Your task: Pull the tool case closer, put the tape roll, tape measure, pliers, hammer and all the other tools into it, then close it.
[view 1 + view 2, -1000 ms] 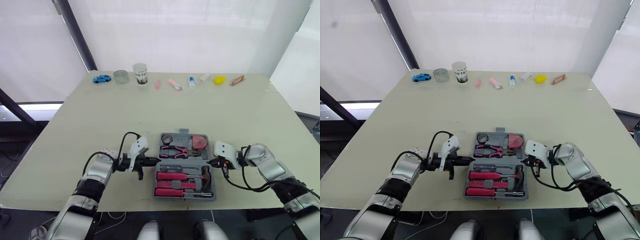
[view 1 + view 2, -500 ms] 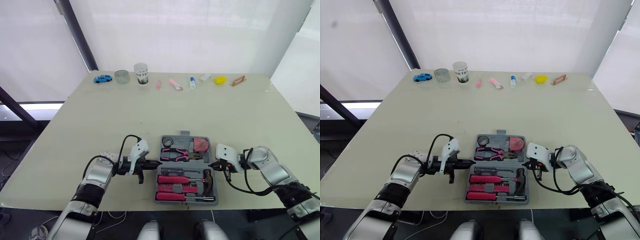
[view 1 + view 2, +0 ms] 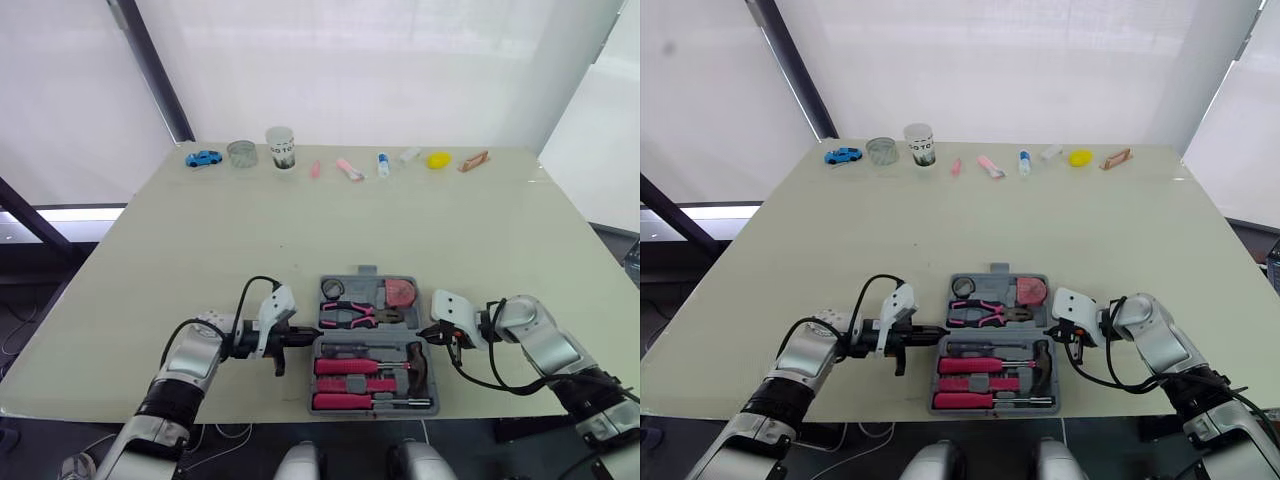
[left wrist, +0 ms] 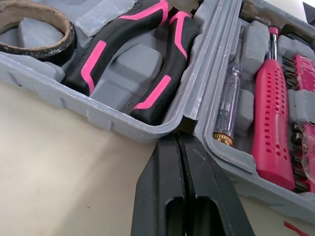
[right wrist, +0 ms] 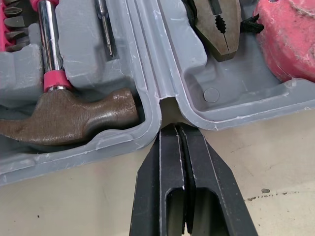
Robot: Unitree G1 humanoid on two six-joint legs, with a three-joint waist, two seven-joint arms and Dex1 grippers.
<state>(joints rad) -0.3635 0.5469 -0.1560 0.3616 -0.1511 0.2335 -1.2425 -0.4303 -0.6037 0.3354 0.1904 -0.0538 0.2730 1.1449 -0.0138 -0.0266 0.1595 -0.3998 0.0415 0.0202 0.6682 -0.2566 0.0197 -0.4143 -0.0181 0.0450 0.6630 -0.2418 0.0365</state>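
Tool case (image 3: 365,277) lies open and flat near the front edge of the desk (image 3: 300,220), between the robot's two arms, with both grey halves loaded: tape roll (image 3: 332,290), pliers (image 3: 350,315) and pink tape measure (image 3: 399,293) in the far half, hammer (image 5: 74,118) and pink-handled screwdrivers (image 3: 345,366) in the near one. The left end effector (image 4: 182,135) is clenched on nothing, fingers pressed together and tips set into the hinge notch on the case's left side. The right end effector (image 5: 178,127) is likewise clenched and empty, its tips at the matching notch on the right side. No loose tool shows on the desk beside the case; a toy car (image 3: 203,158), a cup (image 3: 280,147) and other small items stand well apart along the far edge. By the look of it the packing is done and the case is being braced or drawn in by its hinge ends, with only the closing left. The next move probably calls for getting an end effector under the rim of one half and folding it over the hinge onto the other while the case is kept from sliding toward the desk's edge; any tool not seated in its moulded slot could tip out as that half rises.
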